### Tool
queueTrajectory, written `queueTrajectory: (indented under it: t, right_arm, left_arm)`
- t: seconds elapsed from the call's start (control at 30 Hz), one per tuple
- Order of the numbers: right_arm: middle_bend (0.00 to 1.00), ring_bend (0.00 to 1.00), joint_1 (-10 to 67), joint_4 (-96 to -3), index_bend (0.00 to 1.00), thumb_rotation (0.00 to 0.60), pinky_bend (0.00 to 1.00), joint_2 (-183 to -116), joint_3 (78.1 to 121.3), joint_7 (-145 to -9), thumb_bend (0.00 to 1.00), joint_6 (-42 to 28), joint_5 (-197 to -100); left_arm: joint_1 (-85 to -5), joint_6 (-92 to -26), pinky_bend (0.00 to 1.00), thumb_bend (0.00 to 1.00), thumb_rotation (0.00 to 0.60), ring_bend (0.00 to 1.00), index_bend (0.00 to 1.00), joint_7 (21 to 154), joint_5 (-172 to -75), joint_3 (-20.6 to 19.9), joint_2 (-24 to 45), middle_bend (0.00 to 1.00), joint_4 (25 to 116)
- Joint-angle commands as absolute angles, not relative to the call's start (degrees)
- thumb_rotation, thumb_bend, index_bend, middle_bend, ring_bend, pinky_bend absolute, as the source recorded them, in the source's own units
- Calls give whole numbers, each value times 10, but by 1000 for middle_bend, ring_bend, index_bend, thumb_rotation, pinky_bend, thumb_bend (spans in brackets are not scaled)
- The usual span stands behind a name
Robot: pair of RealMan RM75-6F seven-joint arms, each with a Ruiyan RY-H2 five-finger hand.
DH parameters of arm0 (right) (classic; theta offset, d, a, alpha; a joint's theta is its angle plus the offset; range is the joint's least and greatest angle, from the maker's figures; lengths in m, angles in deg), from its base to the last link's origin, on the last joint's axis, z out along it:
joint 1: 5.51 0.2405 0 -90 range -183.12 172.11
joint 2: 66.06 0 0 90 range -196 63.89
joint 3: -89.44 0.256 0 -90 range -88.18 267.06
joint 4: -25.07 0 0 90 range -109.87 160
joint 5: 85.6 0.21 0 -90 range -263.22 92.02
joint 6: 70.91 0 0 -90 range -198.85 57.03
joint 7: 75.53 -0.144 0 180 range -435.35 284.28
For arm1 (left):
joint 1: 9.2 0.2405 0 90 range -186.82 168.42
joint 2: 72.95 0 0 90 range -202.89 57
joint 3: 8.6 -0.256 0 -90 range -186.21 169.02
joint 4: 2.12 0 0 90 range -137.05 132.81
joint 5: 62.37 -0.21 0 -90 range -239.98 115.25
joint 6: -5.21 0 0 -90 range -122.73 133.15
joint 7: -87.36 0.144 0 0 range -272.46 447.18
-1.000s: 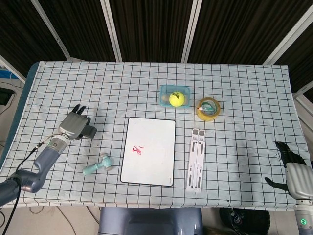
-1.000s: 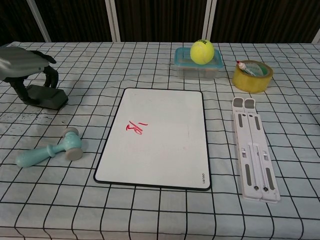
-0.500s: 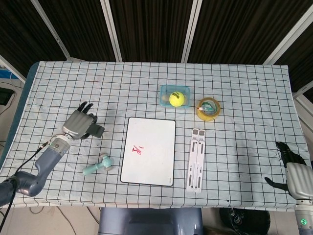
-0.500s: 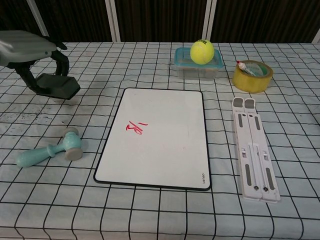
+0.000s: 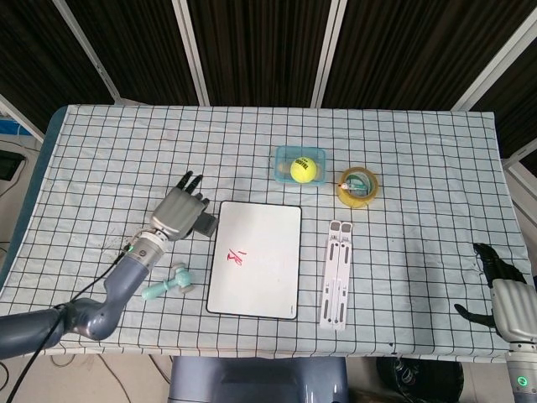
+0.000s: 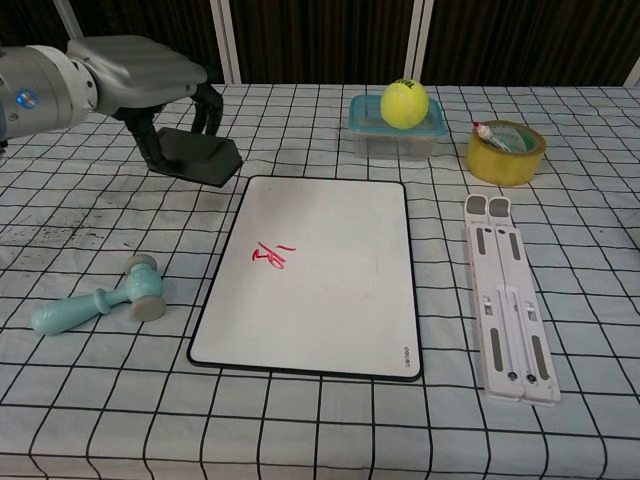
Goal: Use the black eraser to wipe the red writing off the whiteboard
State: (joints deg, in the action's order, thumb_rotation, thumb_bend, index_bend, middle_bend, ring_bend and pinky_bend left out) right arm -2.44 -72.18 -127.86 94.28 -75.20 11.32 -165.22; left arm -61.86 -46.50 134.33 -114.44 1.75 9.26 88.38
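Left hand (image 6: 150, 75): grips black eraser (image 6: 200, 156), beside whiteboard's (image 6: 320, 240) top-left corner.
Red writing (image 6: 272, 255): unwiped.
Right hand (image 5: 502, 290): fingers apart, holding nothing.

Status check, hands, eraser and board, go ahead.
Left hand holds black eraser beside whiteboard. Red writing unwiped. Right hand idle at table edge. Path unobstructed.

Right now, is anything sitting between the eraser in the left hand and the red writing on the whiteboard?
Nothing visible. The left hand holds the black eraser beside the whiteboard; only bare board separates it from the red writing.
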Motion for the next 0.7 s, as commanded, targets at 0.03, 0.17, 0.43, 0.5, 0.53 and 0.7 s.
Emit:
queueTrajectory:
  t: [0.03,0.17,0.43,0.5,0.53,0.7]
  right_arm:
    - [107,201,-25,-721,60,600,213,-1279,943,-751,69,114,-1653]
    - [107,201,-25,-721,60,600,213,-1279,943,-750,69,114,-1653]
    - [107,201,-26,-721,60,600,213,-1279,943,-752,69,116,-1652]
    - [107,201,-26,-721,60,600,213,-1279,943,-752,68,115,-1652]
    - [107,201,-25,-721,60,600,213,-1278,943,-752,68,115,-1652]
    - [107,201,-26,-722,60,600,213,-1278,944,-752,69,116,-1651]
  left_arm:
    - [-644,-485,51,338,600,6,451,1377,-1105,23,135,471,887]
    - [-660,-493,52,338,600,6,451,1401,-1082,20,166,471,872]
    - [-678,-501,52,338,600,6,452,1416,-1070,10,210,472,848]
    - [-683,-504,52,338,600,6,452,1421,-1070,8,219,472,840]
    - [-685,-506,52,337,600,6,452,1423,-1070,8,224,472,836]
    - [-692,-504,52,338,600,6,452,1423,-1066,5,243,472,818]
